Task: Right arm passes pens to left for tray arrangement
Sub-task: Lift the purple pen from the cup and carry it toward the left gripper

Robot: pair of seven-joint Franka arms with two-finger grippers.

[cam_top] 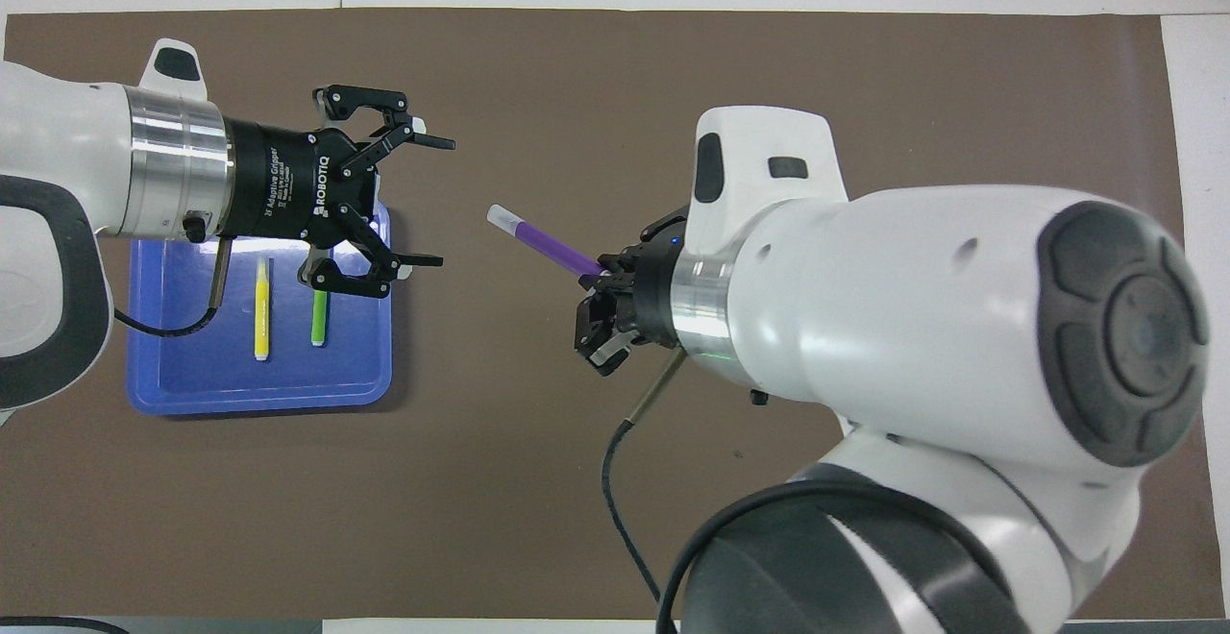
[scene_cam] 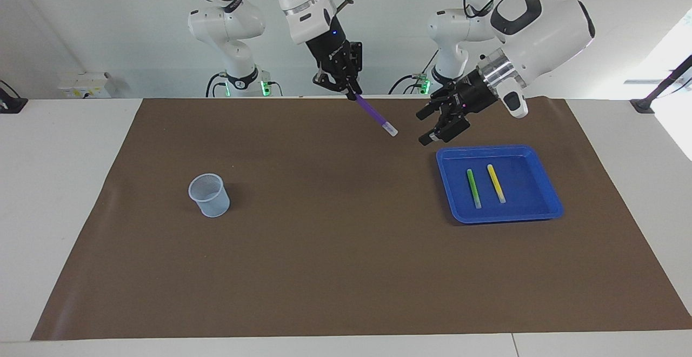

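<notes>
Three marker pens in all: one purple pen (scene_cam: 374, 114), one green pen (scene_cam: 473, 187) and one yellow pen (scene_cam: 496, 183). Two of them, the green and the yellow, lie in the tray; the purple one is up in the air.

One blue tray (scene_cam: 546, 205).

One pale blue cup (scene_cam: 208, 194), with nothing showing above its rim.

Two white robot arms, each with one black two-finger gripper: one right gripper (scene_cam: 352, 93) and one left gripper (scene_cam: 430, 127).

One brown mat (scene_cam: 324, 249) covers most of the one white table (scene_cam: 59, 184).

One thin black cable (cam_top: 625, 480) runs from the right arm's wrist.
</notes>
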